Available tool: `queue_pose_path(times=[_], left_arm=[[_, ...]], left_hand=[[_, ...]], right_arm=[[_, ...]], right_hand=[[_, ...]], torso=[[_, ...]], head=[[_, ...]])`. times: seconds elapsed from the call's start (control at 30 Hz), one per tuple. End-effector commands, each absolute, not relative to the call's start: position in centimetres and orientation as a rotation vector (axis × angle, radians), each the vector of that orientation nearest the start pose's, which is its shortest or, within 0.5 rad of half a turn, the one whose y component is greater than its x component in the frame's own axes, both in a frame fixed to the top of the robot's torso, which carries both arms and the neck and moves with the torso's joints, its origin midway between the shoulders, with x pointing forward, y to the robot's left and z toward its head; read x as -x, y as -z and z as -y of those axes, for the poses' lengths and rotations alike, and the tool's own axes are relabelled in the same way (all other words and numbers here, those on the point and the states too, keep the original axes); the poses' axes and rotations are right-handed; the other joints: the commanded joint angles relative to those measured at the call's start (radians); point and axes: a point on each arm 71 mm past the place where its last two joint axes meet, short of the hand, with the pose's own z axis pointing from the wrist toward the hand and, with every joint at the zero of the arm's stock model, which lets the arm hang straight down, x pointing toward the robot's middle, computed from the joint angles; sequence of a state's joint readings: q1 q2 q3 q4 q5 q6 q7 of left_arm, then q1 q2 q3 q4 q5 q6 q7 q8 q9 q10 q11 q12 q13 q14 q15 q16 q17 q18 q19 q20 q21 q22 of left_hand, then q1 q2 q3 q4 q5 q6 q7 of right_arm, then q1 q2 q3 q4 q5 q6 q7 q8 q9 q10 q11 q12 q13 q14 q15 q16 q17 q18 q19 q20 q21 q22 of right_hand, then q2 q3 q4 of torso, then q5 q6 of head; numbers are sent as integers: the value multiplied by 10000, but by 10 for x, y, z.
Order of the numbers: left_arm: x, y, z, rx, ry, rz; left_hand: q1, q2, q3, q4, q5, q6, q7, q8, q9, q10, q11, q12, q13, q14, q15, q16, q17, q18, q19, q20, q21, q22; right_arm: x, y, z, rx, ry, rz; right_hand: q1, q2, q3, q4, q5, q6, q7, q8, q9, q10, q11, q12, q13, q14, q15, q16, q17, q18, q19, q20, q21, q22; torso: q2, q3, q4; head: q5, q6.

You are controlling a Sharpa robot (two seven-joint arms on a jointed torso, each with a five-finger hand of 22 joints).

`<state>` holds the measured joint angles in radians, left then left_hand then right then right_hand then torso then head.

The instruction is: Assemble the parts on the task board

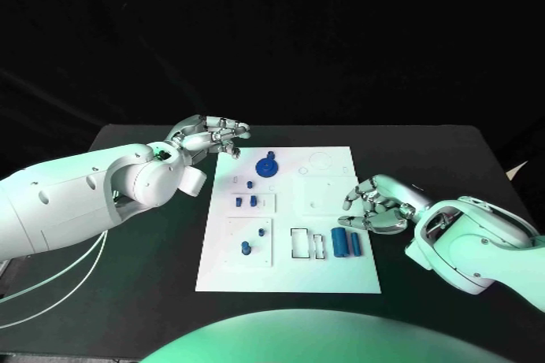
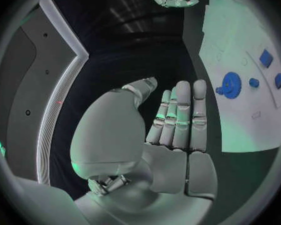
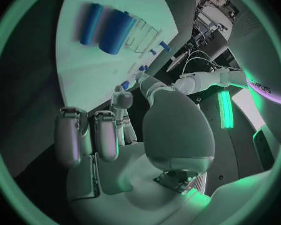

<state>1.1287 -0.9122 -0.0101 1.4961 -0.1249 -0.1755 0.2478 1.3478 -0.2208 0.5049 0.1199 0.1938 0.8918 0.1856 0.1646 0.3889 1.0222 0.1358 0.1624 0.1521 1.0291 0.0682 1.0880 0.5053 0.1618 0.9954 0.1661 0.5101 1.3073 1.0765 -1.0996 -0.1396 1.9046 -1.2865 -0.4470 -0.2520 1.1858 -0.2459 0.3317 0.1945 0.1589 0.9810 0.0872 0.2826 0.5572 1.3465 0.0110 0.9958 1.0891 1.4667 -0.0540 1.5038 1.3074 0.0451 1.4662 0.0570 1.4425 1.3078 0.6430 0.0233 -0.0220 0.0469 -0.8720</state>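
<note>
You have both hands free at this moment, so the risks come from the first approach. The white rectangular task board [image 1: 290,276] lies in the centre of the head view, and the small blue plastic parts rest on it: a round blue gear [image 1: 267,168] in its upper part, several small blue pieces [image 1: 246,200] left of the middle, and two blue cylinders [image 1: 346,242] lying side by side at the lower right. Your silver left hand [image 1: 208,136] hovers at the upper left corner of the board; in the left wrist view its fingers [image 2: 183,115] are straight, close together, and they hold nothing. Your silver right hand [image 1: 378,205] sits at the right edge of the board, just above the cylinders, with fingers half curled and also empty. If you lower this hand carelessly, I think the curled fingers can push the cylinders and make them roll. A sideways touch can also shift the board itself, because nothing visible fixes it.
</note>
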Motion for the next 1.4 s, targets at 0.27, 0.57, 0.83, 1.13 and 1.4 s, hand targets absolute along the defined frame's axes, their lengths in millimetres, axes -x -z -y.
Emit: queue_pose_path(times=[0.27, 0.57, 0.83, 1.13, 1.4], left_arm=[[-479, 210, -242, 11024, 14822, -16289], [-478, 210, -243, 11044, 14781, -16293], [-478, 210, -243, 11042, 14794, -16321], [-478, 210, -244, 11052, 14807, -16399], [-477, 210, -243, 11053, 14827, -16461]], left_hand=[[0, 11, -4, -53, 32, -52, 19, 44, -9, -95, 7, 39, 13, -65, -32, -68, -15, 168, 34, 29, -48, 86], [0, 11, -4, -53, 32, -52, 19, 44, -9, -95, 7, 39, 13, -65, -32, -68, -15, 168, 34, 29, -48, 86], [0, 11, -4, -53, 32, -52, 19, 44, -9, -95, 7, 39, 13, -65, -32, -68, -15, 168, 34, 29, -48, 86], [-11, 19, -7, -55, 35, -57, 13, 56, -13, -116, 9, 54, 18, -75, -29, -66, -22, 167, 31, 32, -60, 92], [-16, 19, -10, -53, 35, -57, 15, 58, -14, -123, 10, 55, 19, -78, -28, -66, -24, 167, 30, 33, -63, 93]], right_arm=[[-354, 248, 229, -2089, -5654, -19531], [-348, 259, 223, -1958, -5279, -19991], [-344, 269, 215, -1694, -5185, -20282], [-344, 276, 207, -1595, -5133, -20493], [-345, 282, 200, -1611, -5100, -20611]], right_hand=[[318, 204, -1502, 954, 96, -24, 3, -118, 482, 833, 3, 2863, 2517, 880, 15, 452, 1818, -222, 622, 0, 245, 2330], [118, 344, -1856, 979, 90, 22, -7, -140, 563, 983, -1, 3254, 2848, 910, 15, 498, 1978, -244, 661, 2, 347, 2359], [26, 393, -1981, 985, 78, 54, -14, -144, 591, 1016, -7, 3347, 2927, 914, 14, 506, 2006, -250, 673, 2, 378, 2367], [-45, 442, -2058, 988, 66, 96, -25, -140, 612, 1032, -13, 3396, 2971, 913, 10, 505, 2002, -247, 666, 1, 365, 2363], [-54, 520, -2091, 980, 101, 180, -50, -117, 640, 1098, -32, 3535, 3082, 917, -2, 512, 2028, -249, 669, -6, 376, 2366]], torso=[[-37, -14, -53], [-35, -12, -51], [-35, -3, -60], [-21, -9, -62], [-22, -17, -50]], head=[[-161, 23], [-145, 19], [-113, 11], [-81, 22], [-69, 23]])
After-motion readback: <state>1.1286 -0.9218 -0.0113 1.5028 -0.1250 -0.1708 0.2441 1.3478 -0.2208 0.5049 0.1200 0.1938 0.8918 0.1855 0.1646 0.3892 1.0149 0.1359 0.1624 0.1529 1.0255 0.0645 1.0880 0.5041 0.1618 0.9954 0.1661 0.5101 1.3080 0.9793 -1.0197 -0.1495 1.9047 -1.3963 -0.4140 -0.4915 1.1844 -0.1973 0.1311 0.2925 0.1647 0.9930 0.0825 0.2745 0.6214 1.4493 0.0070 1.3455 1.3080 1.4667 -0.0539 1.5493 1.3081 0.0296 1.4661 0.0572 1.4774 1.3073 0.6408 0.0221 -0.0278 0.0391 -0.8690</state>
